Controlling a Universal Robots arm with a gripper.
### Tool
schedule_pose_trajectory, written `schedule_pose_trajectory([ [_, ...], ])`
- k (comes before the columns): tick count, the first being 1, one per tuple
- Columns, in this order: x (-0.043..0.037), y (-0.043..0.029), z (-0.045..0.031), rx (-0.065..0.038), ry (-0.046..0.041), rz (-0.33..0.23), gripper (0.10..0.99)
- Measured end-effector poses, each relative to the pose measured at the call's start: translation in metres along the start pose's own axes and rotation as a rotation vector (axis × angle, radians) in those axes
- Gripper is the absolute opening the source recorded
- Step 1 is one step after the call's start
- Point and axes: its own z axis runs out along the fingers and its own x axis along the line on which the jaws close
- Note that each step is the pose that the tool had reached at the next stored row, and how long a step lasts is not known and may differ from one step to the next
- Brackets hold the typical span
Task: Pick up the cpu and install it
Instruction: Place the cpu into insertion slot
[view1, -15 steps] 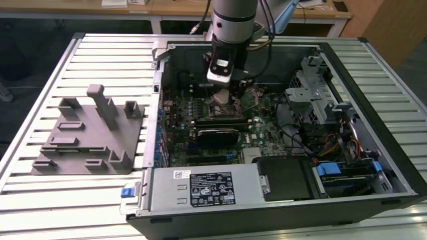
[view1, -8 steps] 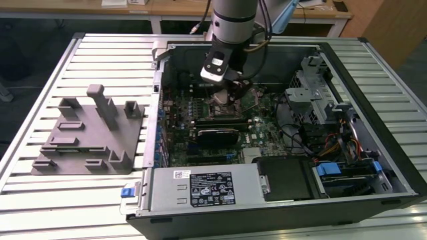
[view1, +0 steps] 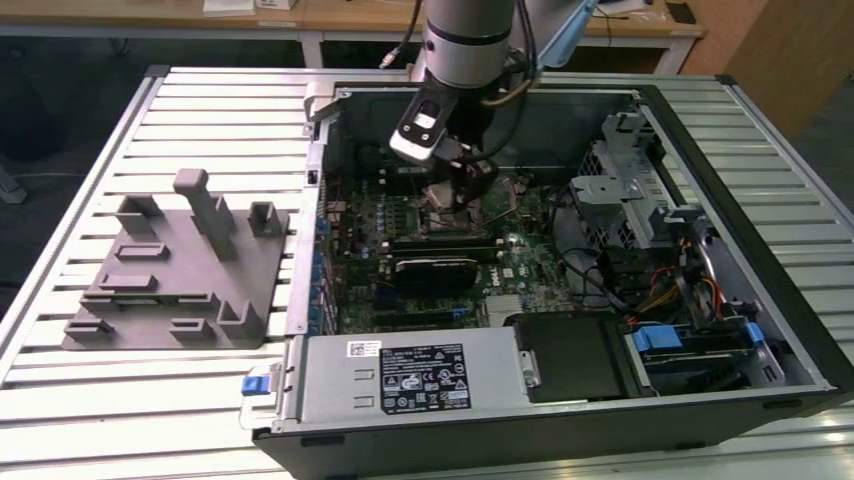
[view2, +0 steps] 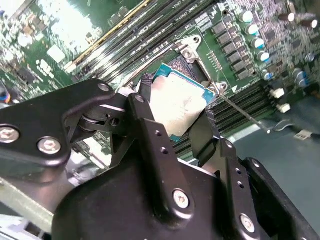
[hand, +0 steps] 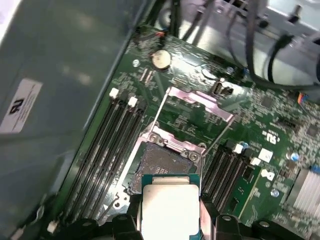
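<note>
- End effector pinching the cpu by two opposite edges, with the silvery top showing in both wrist views.
- Cpu hangs over one edge of the open socket on the motherboard; contact cannot be told.
- Socket's hinged frame is flipped back.
- Open computer case lies on the slatted bench, with the grey block beside it on the exterior view's left.

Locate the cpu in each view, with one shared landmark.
Exterior view: too small to tell, under the tool at the motherboard's middle.
Second wrist view: cpu held in the tool.
First wrist view: cpu in the tool, at the open socket's edge.
Shared landmark: the socket.
</note>
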Motion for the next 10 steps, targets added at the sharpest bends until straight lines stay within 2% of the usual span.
schedule_pose_trajectory([
  [10, 0.0, 0.0, 0.0011, 0.0, -0.0017, 0.183, 0.541],
])
